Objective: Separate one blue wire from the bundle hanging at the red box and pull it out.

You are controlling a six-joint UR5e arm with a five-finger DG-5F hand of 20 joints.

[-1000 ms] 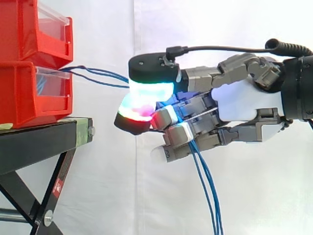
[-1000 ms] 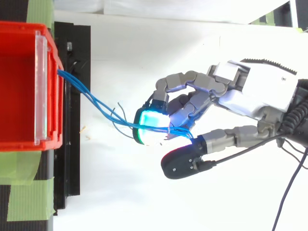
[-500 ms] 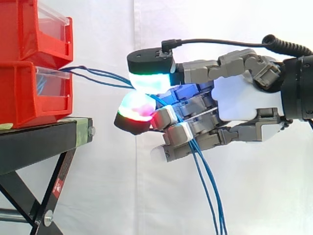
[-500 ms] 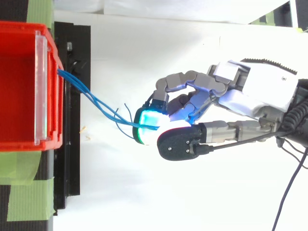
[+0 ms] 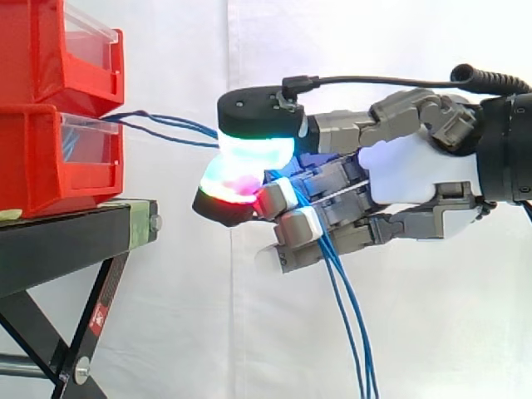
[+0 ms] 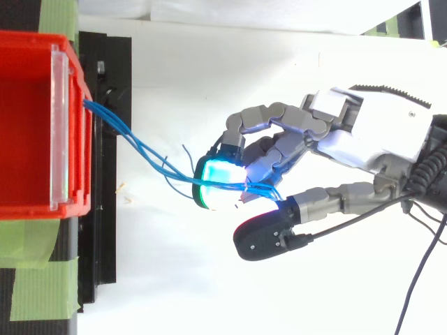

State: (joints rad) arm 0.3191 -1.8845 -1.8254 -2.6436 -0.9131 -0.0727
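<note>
Several thin blue wires [image 6: 143, 155] run from the front of the lower red bin [image 5: 50, 162] across the gap to my hand [image 5: 416, 170]. They lie over a glowing fingertip [image 6: 218, 183], pass between my curled fingers and hang down below the hand as blue wires [image 5: 349, 332]. From above, the thumb [image 6: 269, 237] stands off to the side of the wires, apart from that fingertip. From the side, its green-white pad [image 5: 256, 148] sits just above the red-cyan fingertip [image 5: 226, 184]. One loose wire end [image 6: 186, 150] sticks up near the fingertip.
Two red bins are stacked, the upper red bin [image 5: 58, 50] on the lower, on a black stand [image 5: 75, 241] at the left. Green tape [image 6: 38, 289] holds the stand's top. A white curtain hangs behind, and a white surface [image 6: 209, 84] lies below the hand.
The thumb swung over the glowing fingertip and the wires half a second ago; it has now swung back to the side. The wires sag and shift slightly. The arm has hardly moved.
</note>
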